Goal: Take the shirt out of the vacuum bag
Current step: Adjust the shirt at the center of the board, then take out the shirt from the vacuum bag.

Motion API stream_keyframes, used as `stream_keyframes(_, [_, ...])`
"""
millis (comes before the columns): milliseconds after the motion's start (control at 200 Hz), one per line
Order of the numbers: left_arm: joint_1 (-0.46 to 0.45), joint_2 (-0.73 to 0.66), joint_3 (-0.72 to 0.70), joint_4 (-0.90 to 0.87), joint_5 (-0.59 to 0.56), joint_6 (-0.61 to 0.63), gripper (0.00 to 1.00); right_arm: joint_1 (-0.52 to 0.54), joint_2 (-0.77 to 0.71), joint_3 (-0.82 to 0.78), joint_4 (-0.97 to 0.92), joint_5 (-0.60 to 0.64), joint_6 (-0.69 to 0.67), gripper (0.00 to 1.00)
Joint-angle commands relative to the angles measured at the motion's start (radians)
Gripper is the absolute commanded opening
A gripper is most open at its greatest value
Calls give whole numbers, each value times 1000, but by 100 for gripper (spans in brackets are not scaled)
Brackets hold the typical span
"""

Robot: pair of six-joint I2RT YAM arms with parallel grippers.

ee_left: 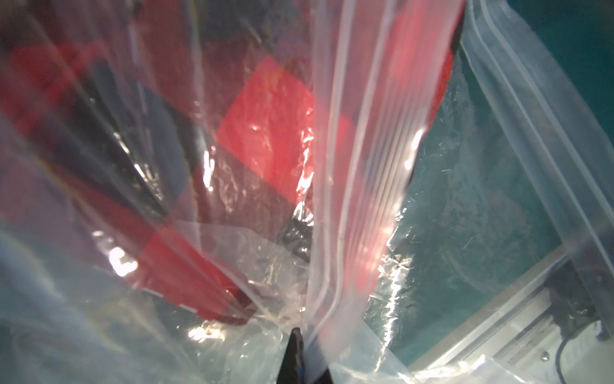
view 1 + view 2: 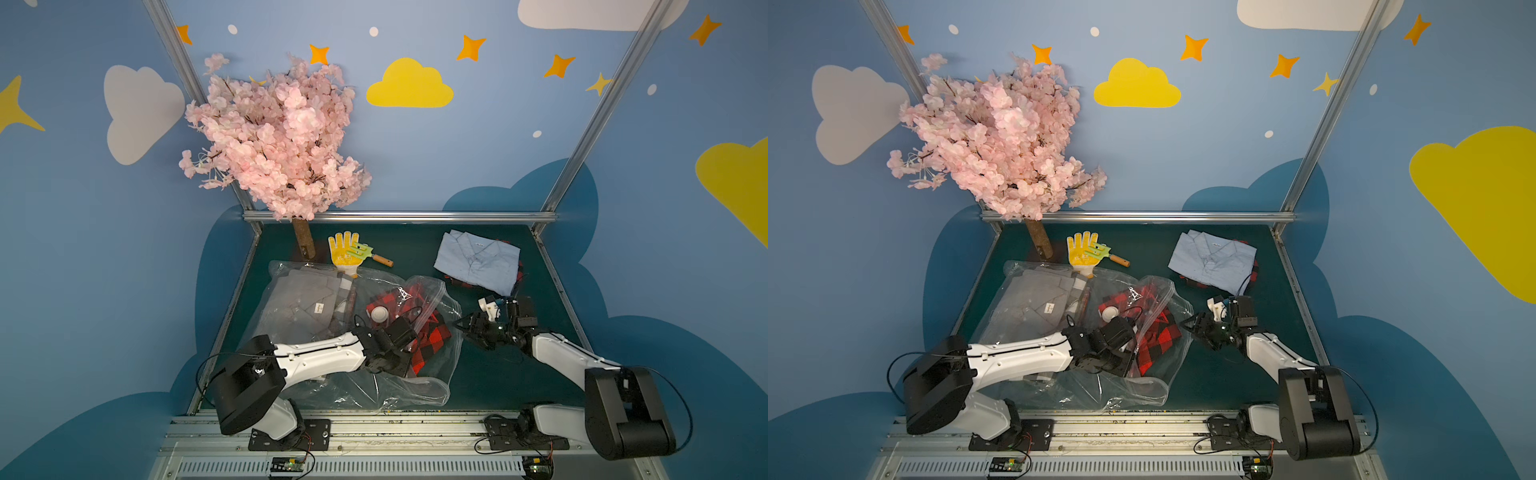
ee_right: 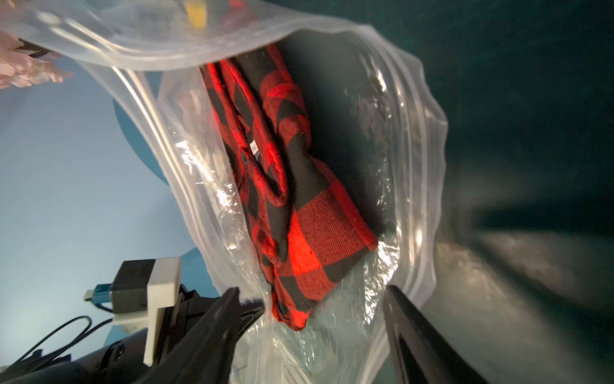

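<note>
- Top views, both, look down on a dark green desk (image 2: 498, 374) inside a blue booth painted with clouds and stars. Two white-and-black arms reach in from the near edge.
- At the middle of the desk lies the vacuum bag (image 2: 399, 386), a large, clear, crinkly sack. Its round white valve (image 2: 379, 313) faces up.
- Inside the bag is the red-and-black checked shirt (image 2: 434, 332), bunched up and showing through the plastic. It sits close to the bag's open mouth, on the side facing the right arm.
- In the left wrist view, the left fingers (image 1: 294, 359) are pressed together on the bag's plastic. They pinch it right beside the ribbed zip-seal strip (image 1: 349, 166), which rises away from their tips. Blurred red checks show behind the film.
- In the right wrist view, the right fingers (image 3: 216, 319) are spread wide and hold nothing. One stands at each side of the bag's gaping mouth, with the shirt beyond and between them. Whether they touch the plastic cannot be told.
- In a top view, the right fingers (image 2: 467, 330) point at the mouth edge from just beside it.
- A folded grey shirt (image 2: 299, 303) lies under clear plastic on the left arm's side, partly overlapped by the vacuum bag.
- Farther back are a yellow glove (image 2: 343, 251) and a small green hand rake (image 2: 365, 251) with a wooden handle resting on it.
- A pink blossom tree (image 2: 274, 137) stands at the far left corner.
- At the far right, a folded pale blue shirt (image 2: 478, 262) lies on another piece of red checked cloth (image 2: 457, 282).
</note>
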Motion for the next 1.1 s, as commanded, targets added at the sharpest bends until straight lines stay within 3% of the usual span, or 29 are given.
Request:
stream_keyframes(0, [-10, -28, 1, 5, 30, 3, 4, 69, 61, -46, 244, 13, 123, 70])
stream_keyframes(200, [-11, -50, -33, 27, 32, -15, 4, 207, 154, -140, 528, 83, 254, 72])
stream_keyframes(596, [-18, -66, -78, 59, 36, -34, 4, 417, 143, -235, 678, 266, 360, 74])
stream_keyframes(741, [-20, -77, -92, 59, 35, -39, 4, 445, 121, -253, 765, 304, 406, 74])
stream_keyframes(891, [-21, -93, -100, 49, 30, -39, 4, 454, 33, -228, 694, 293, 410, 74])
stream_keyframes(1096, [-21, -89, -115, 66, 40, -40, 4, 480, -146, -156, 377, 342, 327, 76])
